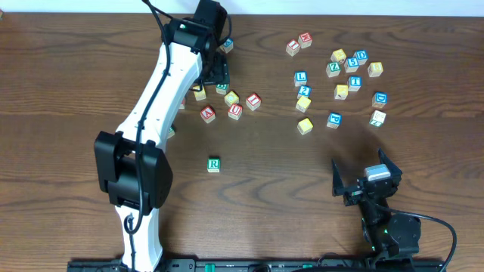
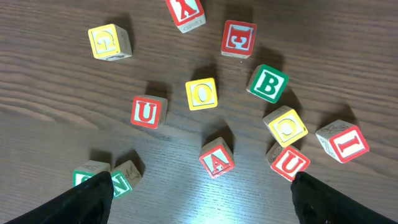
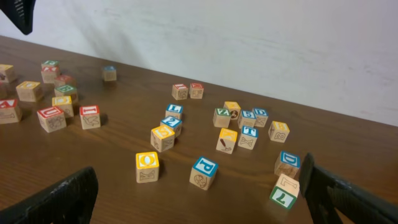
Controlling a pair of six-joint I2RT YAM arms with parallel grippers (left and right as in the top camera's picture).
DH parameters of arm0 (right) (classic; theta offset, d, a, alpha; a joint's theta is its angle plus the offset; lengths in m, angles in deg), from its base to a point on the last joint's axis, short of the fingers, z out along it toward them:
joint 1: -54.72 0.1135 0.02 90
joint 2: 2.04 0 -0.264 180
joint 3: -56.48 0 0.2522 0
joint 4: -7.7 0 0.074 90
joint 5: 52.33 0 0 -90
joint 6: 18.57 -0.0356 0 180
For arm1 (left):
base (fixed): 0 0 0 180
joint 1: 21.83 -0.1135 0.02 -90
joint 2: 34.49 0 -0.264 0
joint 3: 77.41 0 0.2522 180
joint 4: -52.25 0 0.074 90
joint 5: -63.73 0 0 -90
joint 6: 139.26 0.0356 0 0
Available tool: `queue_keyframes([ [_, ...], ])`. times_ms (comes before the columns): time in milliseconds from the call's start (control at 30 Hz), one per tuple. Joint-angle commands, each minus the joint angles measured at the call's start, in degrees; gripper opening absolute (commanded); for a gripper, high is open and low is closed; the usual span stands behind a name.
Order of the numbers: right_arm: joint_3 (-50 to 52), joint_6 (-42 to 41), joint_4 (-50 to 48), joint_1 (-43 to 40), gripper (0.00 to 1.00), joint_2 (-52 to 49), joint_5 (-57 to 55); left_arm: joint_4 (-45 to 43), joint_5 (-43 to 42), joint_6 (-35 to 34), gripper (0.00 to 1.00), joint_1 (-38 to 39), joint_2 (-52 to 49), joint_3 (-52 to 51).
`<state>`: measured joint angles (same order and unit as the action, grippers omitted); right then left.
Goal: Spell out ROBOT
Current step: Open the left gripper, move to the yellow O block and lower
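A green R block (image 1: pixel 214 164) lies alone on the table's middle. My left gripper (image 1: pixel 215 74) hangs open and empty above the left block cluster. In the left wrist view its fingers (image 2: pixel 202 205) straddle bare table below a red A (image 2: pixel 217 157). A yellow O (image 2: pixel 202 94) and a green B (image 2: pixel 268 84) lie further ahead. My right gripper (image 1: pixel 364 183) is open and empty at the front right. In the right wrist view its fingers (image 3: pixel 199 199) frame another yellow O (image 3: pixel 147 167), with a blue T (image 3: pixel 248 137) behind.
The left cluster also holds two red U blocks (image 2: pixel 147 112) (image 2: pixel 289 163), a red I (image 2: pixel 342 141), a green N (image 2: pixel 121 180) and a yellow G (image 2: pixel 109 42). A blue P (image 3: pixel 204 172), blue D (image 3: pixel 287 163) and green 7 (image 3: pixel 283 193) lie near my right gripper.
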<state>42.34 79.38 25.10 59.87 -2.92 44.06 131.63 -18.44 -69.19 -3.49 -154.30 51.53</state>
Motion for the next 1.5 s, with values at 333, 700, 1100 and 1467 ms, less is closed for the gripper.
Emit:
queue_keyframes([
  [333, 0.04, -0.63, 0.24, 0.20, 0.99, 0.24, -0.22, 1.22, -11.10, 1.25, 0.90, -6.54, -0.94, 1.01],
  [700, 0.04, -0.63, 0.24, 0.20, 0.99, 0.24, -0.22, 1.77, -11.06, 1.27, 0.89, -6.49, -8.07, 0.87],
  [1100, 0.04, -0.63, 0.24, 0.20, 0.99, 0.24, -0.22, -3.58, -11.08, 1.44, 0.89, -6.32, -9.16, 0.04],
  [1467, 0.04, -0.63, 0.24, 0.20, 0.99, 0.24, -0.22, -6.14, -11.10, 1.40, 0.89, -4.72, -12.48, -0.70],
])
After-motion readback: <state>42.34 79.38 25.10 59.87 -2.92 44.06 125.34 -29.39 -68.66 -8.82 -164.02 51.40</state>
